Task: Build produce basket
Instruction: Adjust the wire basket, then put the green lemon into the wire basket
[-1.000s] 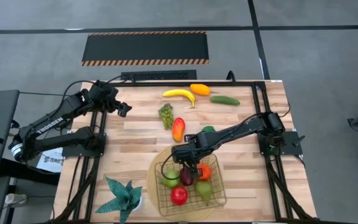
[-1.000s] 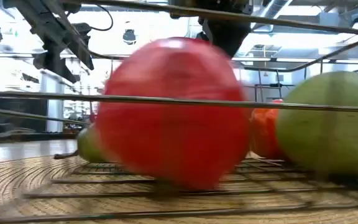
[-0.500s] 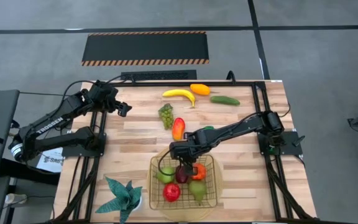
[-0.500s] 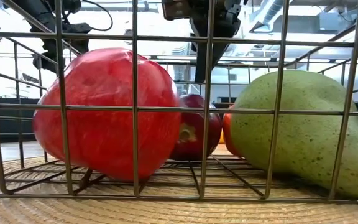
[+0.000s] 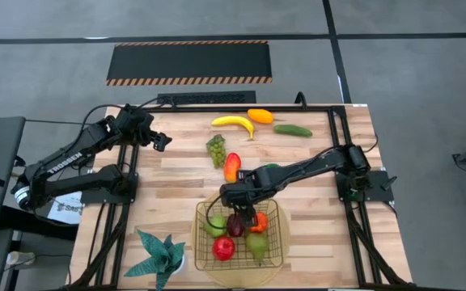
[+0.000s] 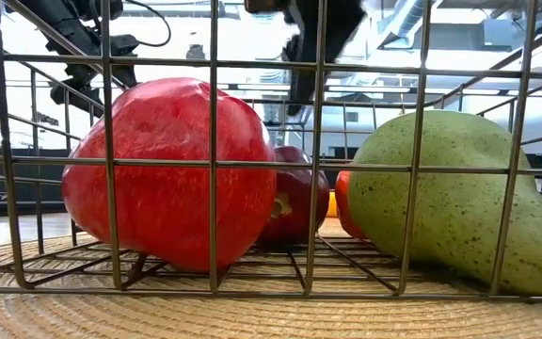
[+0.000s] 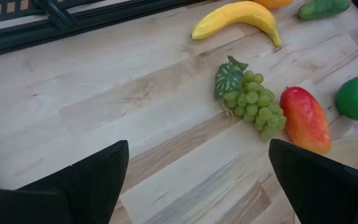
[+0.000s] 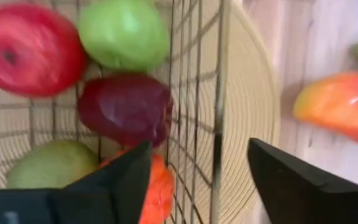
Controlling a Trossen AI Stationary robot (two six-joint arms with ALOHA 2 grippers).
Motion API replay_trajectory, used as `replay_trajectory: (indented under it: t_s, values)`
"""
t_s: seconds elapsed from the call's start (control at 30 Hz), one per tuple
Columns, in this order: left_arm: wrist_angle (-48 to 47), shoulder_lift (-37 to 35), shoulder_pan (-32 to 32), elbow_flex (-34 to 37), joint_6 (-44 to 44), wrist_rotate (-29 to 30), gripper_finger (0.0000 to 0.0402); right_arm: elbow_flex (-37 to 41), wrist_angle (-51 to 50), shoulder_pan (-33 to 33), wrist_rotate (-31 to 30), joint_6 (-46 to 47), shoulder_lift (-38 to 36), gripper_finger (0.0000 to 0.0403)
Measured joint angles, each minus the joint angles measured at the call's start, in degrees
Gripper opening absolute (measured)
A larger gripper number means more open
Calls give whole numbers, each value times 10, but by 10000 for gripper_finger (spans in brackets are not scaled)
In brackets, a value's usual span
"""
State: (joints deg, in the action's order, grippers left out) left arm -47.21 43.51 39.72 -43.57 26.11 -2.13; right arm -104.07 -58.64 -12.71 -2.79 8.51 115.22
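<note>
Right gripper [image 5: 239,212] fingers spread, empty, over basket [image 5: 206,253] back rim. Basket on round mat [image 8: 253,112], holds red apple [image 6: 169,174], pear [image 6: 450,202], green apple [image 8: 124,34], dark red fruit [image 8: 126,109], tomato [image 5: 260,222]. Left gripper [image 5: 162,140] open, empty, above the tabletop [image 7: 104,99]; banana [image 7: 238,15], grapes [image 7: 257,106], mango [image 7: 304,119] loose.

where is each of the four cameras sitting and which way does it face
High view: above the table, looking down at a slant; shows both arms, the right end effector over the basket.
Low view: table height, looking level through the basket's mesh at the red apple and pear; arm parts hang above.
Left wrist view: on the left arm, looking at the grapes, banana and mango; its two dark fingers spread wide.
Right wrist view: on the right arm, looking into the basket; its open fingers show.
Shared: both wrist views show the mango.
</note>
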Motion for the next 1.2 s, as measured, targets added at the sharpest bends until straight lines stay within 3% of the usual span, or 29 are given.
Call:
replay_trajectory:
  t_s: [0.13, 0.33, 0.5, 0.67, 0.9, 1.03, 1.2]
  values:
    - [2, 0, 0, 0, 0, 0, 374, -72, -40, 8, -2, -16, -1, 325]
    - [2, 0, 0, 0, 0, 0, 374, -168, -162, 43, -27, -34, -2, 328]
    - [2, 0, 0, 0, 0, 0, 374, -162, -250, 81, -38, -54, -37, 322]
    - [2, 0, 0, 0, -1, 10, 374, -42, -233, 95, -47, -57, -137, 321]
    - [8, 0, 0, 0, -1, 15, 374, 241, -60, 102, -59, -137, -296, 322]
    - [8, 0, 0, 0, 0, 15, 374, 353, 46, 117, -32, -169, -320, 322]
    - [8, 0, 0, 0, 0, 16, 374, 413, 118, 143, -30, -246, -304, 322]
